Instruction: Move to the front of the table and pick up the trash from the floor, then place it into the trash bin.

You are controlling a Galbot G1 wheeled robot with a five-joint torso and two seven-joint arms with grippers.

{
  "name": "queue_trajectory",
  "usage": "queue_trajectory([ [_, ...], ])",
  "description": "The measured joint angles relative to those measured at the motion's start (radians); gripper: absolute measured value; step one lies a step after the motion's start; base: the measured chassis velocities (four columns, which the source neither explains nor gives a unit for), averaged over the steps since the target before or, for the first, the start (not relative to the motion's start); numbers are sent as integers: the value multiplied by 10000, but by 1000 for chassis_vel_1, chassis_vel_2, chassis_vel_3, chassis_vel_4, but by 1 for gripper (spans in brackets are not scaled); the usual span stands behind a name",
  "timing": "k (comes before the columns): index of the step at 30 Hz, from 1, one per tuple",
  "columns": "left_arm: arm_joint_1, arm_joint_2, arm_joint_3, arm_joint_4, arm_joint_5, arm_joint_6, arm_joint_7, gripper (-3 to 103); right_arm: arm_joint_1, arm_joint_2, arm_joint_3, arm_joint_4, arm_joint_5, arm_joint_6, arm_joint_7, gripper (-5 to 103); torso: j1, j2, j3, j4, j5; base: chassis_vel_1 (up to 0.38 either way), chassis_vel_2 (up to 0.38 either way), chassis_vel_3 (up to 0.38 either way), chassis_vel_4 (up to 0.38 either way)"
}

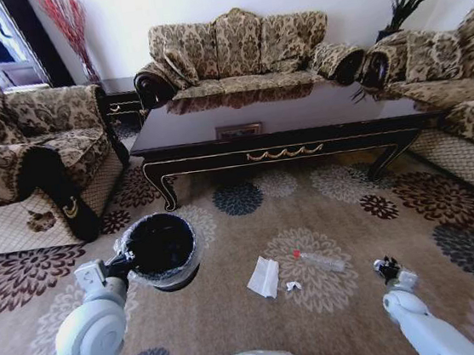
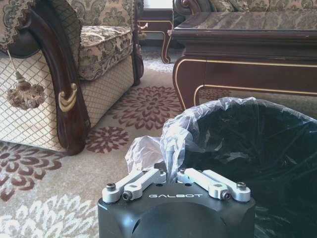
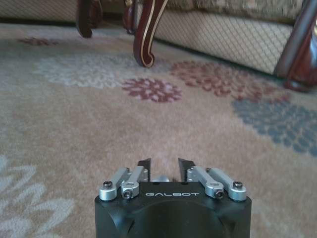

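Fingers [image 2: 171, 174] of our left gripper [image 2: 171, 181] pinch trash bin [image 1: 159, 248] liner; right fingers [image 3: 144, 165] narrowly parted, empty. Napkin [image 1: 264, 276], tube [image 1: 319, 261] on carpet [image 1: 236, 323]: nothing binned.

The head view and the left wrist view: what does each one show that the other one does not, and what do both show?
Head view alone: the white napkin, the clear tube and a tiny scrap on the carpet, and the right gripper low beside them, holding nothing. Left wrist view alone: the left gripper shut on the bag's bunched edge at the bin's rim. Both: the trash bin, the table and the armchair.
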Motion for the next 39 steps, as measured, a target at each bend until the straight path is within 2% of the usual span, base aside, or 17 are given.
queue_trajectory([
  [3,25,-19,-2,-1,5,4,-4,4,471,126,-222,-614,87,-108,-10,46,0,0,0,1,-2,0,0,0,0],
  [5,28,-20,-4,-1,6,5,-5,4,581,159,-253,-805,39,-110,-13,46,0,0,0,1,-2,0,0,0,0],
  [6,42,-19,-10,-11,8,6,-6,4,825,225,-320,-1244,-76,-112,-26,57,1,0,0,0,0,0,0,0,0],
  [7,51,-12,-15,-18,8,5,-6,4,937,248,-347,-1443,-129,-114,-29,57,0,0,0,0,0,0,0,0,0],
  [12,53,41,-58,-32,7,6,-9,4,1194,353,-403,-1972,-306,-138,-67,80,0,0,0,-1,-1,0,0,0,0],
  [13,52,49,-59,-31,5,6,-10,4,1206,366,-405,-2003,-317,-145,-79,80,0,0,0,0,-1,0,0,0,0],
  [17,35,70,-58,-30,-2,6,-10,4,1263,432,-441,-2125,-374,-179,-118,93,0,0,0,-1,-1,0,0,0,0],
  [19,30,73,-57,-27,-3,6,-10,4,1285,445,-448,-2165,-395,-181,-124,93,0,0,0,-1,-1,0,0,0,0],
  [21,17,87,-39,-4,-8,6,-9,4,1383,501,-461,-2370,-476,-187,-164,82,0,0,0,0,-1,0,0,0,0],
  [24,0,113,-36,17,-14,6,-10,4,1449,544,-453,-2529,-553,-202,-180,87,0,0,0,-1,-1,0,0,0,0],
  [28,-18,154,-37,35,-29,7,-8,4,1488,573,-428,-2619,-611,-211,-194,67,0,0,0,-1,-3,0,0,0,0],
  [31,-33,171,-37,48,-34,7,-8,4,1507,582,-426,-2634,-631,-211,-198,62,0,0,0,-1,-4,0,0,0,0],
  [33,-62,195,-39,69,-41,6,-8,4,1525,586,-421,-2659,-653,-209,-204,51,0,0,0,0,-4,0,0,0,0],
  [34,-62,195,-39,69,-41,6,-8,4,1525,586,-421,-2659,-653,-209,-204,51,0,0,0,0,-4,0,0,0,0],
  [37,-92,215,-39,77,-57,7,-6,4,1529,585,-407,-2655,-677,-204,-220,35,0,0,-1,2,-6,0,0,0,0],
  [38,-92,215,-39,77,-57,7,-6,4,1529,585,-407,-2655,-677,-204,-220,35,0,0,-1,2,-6,0,0,0,0],
  [39,-104,219,-38,82,-61,6,-3,4,1516,582,-405,-2654,-673,-221,-222,30,0,0,0,3,-4,0,0,0,0],
])
